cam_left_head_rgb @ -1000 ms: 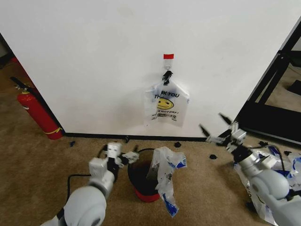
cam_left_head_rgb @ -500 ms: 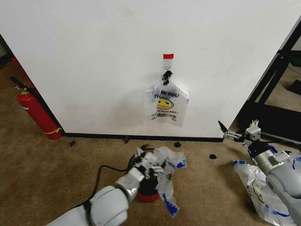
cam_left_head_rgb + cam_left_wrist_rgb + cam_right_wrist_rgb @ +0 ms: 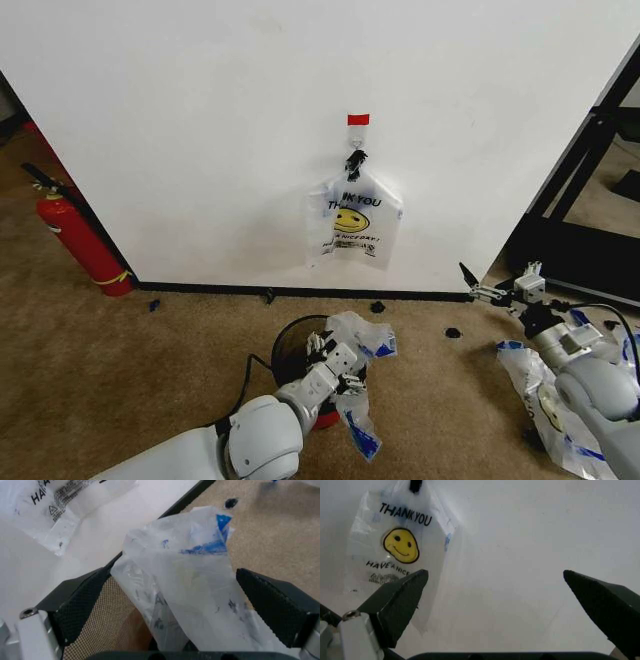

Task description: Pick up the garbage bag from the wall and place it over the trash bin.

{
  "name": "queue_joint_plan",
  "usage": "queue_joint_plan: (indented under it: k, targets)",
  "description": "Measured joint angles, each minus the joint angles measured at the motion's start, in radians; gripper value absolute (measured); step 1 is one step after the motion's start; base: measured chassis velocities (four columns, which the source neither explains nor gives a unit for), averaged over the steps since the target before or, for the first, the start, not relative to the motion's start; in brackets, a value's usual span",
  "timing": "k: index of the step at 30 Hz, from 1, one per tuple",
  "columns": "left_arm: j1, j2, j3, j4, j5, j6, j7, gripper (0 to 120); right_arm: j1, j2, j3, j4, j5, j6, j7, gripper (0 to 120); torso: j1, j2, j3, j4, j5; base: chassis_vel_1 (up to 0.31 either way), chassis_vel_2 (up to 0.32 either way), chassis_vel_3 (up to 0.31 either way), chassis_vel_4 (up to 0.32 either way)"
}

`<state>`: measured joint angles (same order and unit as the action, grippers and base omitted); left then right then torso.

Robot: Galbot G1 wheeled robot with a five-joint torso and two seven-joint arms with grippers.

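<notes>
Since earlier, our left end effector [image 3: 335,365], spread, reached a bag [image 3: 190,592] draped on the trash bin [image 3: 300,345]. Our right end effector [image 3: 492,290], spread, sits at 4 o'clock from the flimsy, light garbage bag [image 3: 352,225]; we judge it best gripped near its hung top.

head looks down; all views share the wall bag [image 3: 352,222].

Red fire extinguisher [image 3: 83,245] seen far left at wall. Crumpled clear bags [image 3: 560,400] piled near right on carpet [image 3: 120,350].
</notes>
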<state>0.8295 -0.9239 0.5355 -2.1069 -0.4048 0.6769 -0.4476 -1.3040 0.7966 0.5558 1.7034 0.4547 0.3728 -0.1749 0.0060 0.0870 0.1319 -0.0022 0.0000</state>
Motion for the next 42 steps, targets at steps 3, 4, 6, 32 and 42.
queue_joint_plan:
  k: [3, 4, 6, 32, 42]
  targets:
    - [0.000, -0.011, 0.004, 0.022, 0.021, -0.004, -0.001, 100, -0.002, 0.005, -0.001, 0.001, -0.005, 0.000, -0.002, 100, 0.000, 0.000, 0.000, 0.0001, 0.0000, 0.000, 0.000, 0.000, 0.000]
    - [0.000, -0.015, 0.004, 0.033, 0.033, -0.008, -0.001, 100, -0.007, 0.006, -0.001, 0.004, -0.007, 0.000, -0.003, 100, 0.000, 0.000, 0.000, 0.0000, 0.0000, 0.000, 0.000, 0.000, 0.000]
    - [0.004, -0.019, 0.003, 0.040, 0.047, -0.016, -0.002, 100, -0.016, 0.008, 0.000, 0.009, -0.010, 0.001, -0.004, 100, 0.000, 0.000, 0.000, -0.0001, 0.0000, 0.000, 0.000, 0.000, 0.000]
    - [-0.023, -0.080, -0.021, 0.128, 0.163, -0.047, 0.003, 100, -0.042, 0.031, -0.006, 0.012, -0.031, 0.013, -0.024, 100, 0.000, 0.000, 0.000, 0.0000, 0.0001, 0.000, 0.000, 0.000, 0.000]
    - [-0.052, -0.134, -0.087, 0.221, 0.144, -0.066, 0.000, 100, -0.071, 0.036, -0.036, -0.002, 0.050, 0.055, -0.271, 100, 0.000, 0.000, 0.000, -0.0001, 0.0000, 0.000, 0.000, 0.000, 0.000]
